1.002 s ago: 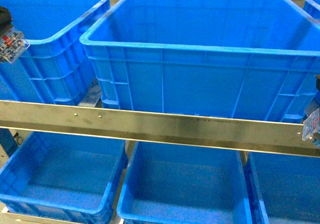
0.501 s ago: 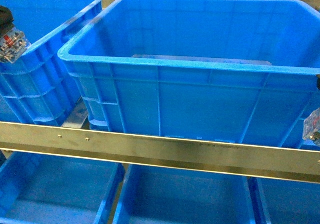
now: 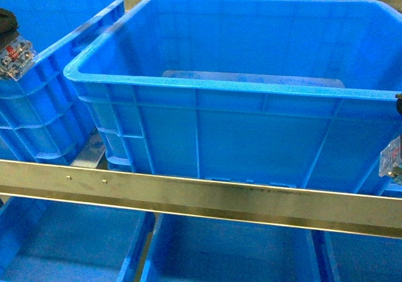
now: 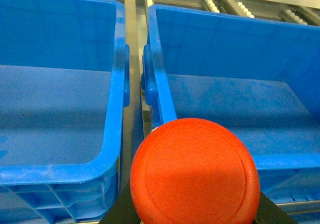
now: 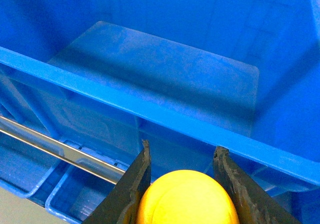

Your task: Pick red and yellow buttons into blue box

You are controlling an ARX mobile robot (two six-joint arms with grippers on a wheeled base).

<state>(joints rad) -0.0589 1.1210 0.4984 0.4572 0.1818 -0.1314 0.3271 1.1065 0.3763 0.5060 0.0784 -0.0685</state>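
Between the right gripper's (image 5: 182,184) closed-in jaws sits the yellow button (image 5: 187,199), just outside the blue box (image 5: 165,112).

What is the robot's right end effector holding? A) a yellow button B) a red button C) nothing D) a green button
A: in the right wrist view, the right end effector has its two dark fingers on either side of the yellow button, just short of the near rim of the blue box.
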